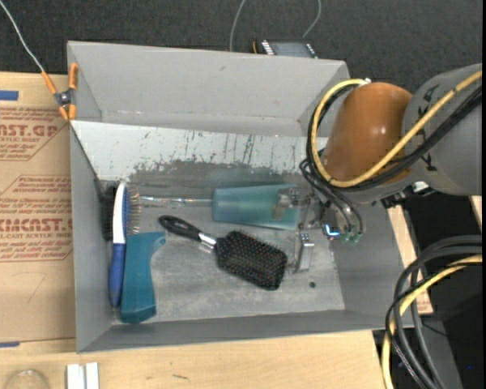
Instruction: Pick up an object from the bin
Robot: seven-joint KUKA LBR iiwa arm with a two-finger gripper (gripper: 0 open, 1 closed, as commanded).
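One black hairbrush (247, 258), one blue-and-white brush (117, 245), one teal bottle (243, 203), one teal tool (139, 282) (four in all).

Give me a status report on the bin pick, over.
Gripper low at right side of bin, grip state unclear. Nearest: black hairbrush, teal bottle just behind. Blue-handled brush far left, out of the way.

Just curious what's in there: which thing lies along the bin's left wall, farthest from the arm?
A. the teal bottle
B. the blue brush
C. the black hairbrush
B: the blue brush lies along the left wall of the bin, while the black hairbrush sits mid-bin and the teal bottle lies toward the back.
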